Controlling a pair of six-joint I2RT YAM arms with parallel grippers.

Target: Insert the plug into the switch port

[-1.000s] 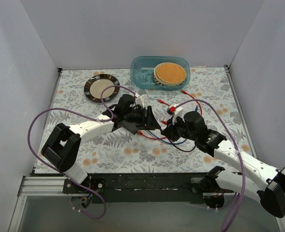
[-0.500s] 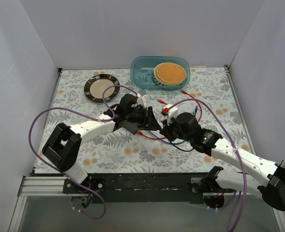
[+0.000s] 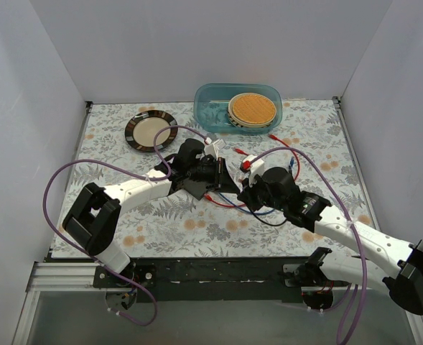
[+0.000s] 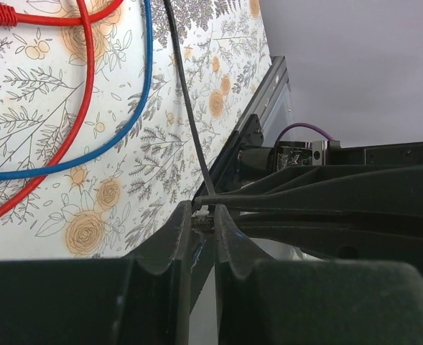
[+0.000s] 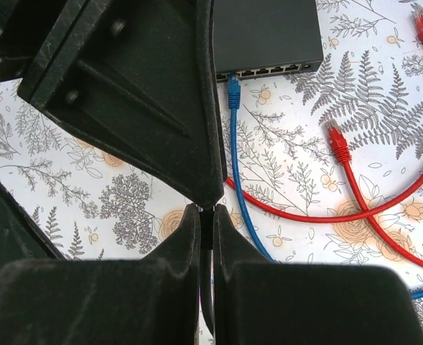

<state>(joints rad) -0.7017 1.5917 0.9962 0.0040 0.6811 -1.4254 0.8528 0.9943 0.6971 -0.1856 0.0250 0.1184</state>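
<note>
A floral-patterned table (image 3: pixel 125 215) is seen from above, with a blue-green tub (image 3: pixel 204 97) at upper centre holding a round woven disc (image 3: pixel 253 108), and a dark-rimmed plate (image 3: pixel 134 134) to its left. Both arms are stretched towards the middle of the frame, where their tips nearly meet.

In the right wrist view a dark grey switch (image 5: pixel 265 32) is seen at the top, its row of ports (image 5: pixel 268 72) facing down. A blue plug (image 5: pixel 233 91) is set at the leftmost port; whether it is fully seated cannot be told. It lies above the right gripper (image 5: pixel 206 215), slightly to the right and well apart from it. That gripper's fingers (image 5: pixel 186 248) are nearly pressed together; a thin dark strip is held in the slit, not identifiable. A red plug (image 5: pixel 337 140) lies at the right.

In the left wrist view a black cable (image 4: pixel 186 100) is pinched at the tips of the left gripper (image 4: pixel 204 215).
</note>
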